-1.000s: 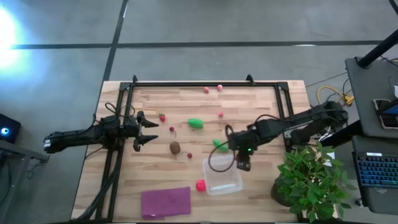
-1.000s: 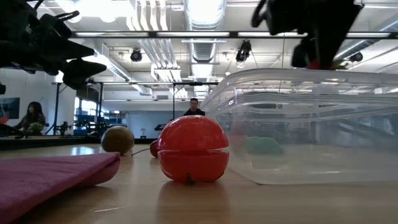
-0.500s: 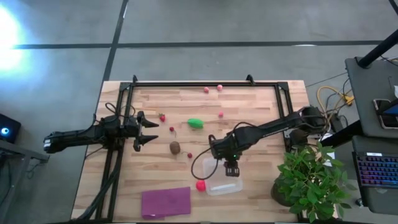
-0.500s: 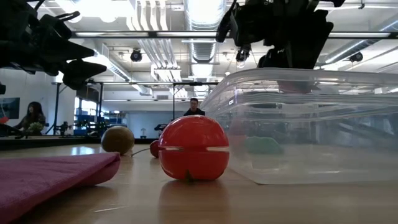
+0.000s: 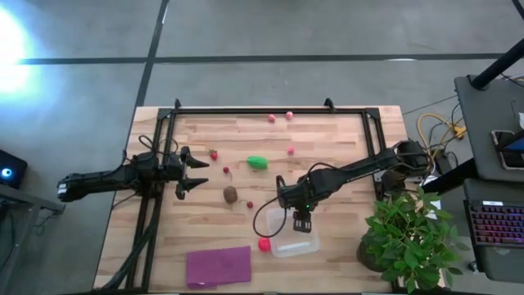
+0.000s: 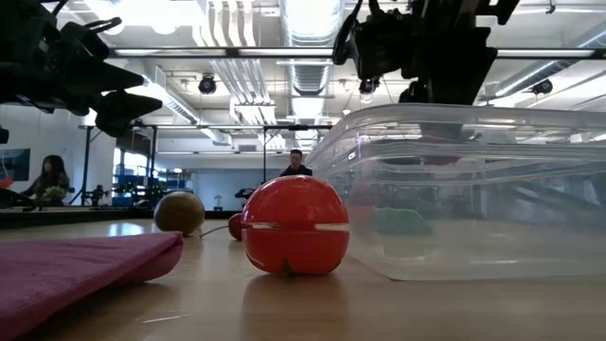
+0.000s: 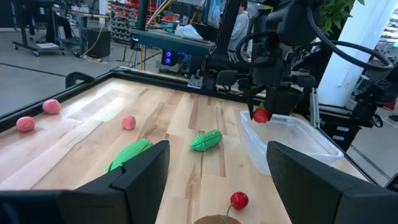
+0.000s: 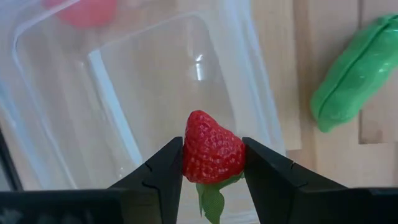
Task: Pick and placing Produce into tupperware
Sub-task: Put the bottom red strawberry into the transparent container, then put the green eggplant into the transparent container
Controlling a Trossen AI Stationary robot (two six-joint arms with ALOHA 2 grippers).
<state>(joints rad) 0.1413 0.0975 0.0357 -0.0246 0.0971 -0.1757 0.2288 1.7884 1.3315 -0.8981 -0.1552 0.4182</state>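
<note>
Table (image 5: pixel 344 139): wooden top, produce scattered. Right arm has swung inward over the last second, from beside the tupperware's far corner to directly above it; little shift in the last half second, so it looks settled over the drop point. Tupperware (image 5: pixel 293 240) sits just below the right claw (image 5: pixel 300 223), clear and with nothing inside yet. Left claw (image 5: pixel 194 170) parked well off to the side, fingers spread wide, nothing in them, unmoved. Purple sheet (image 5: pixel 219 265) lies to the left of the tupperware, away from the claw. Red ball (image 5: pixel 264 243) rests just outside the tupperware wall, beside the claw. One green piece (image 8: pixel 354 71) lies on the wood just past the rim; a second (image 5: pixel 258 162) and the kiwi (image 5: pixel 231 193) are farther off. Strawberry (image 8: pixel 213 154) is pinched between the right claw's fingers, hanging over the open container. Judgement: carry done, release is next; most pieces not yet placed.
</note>
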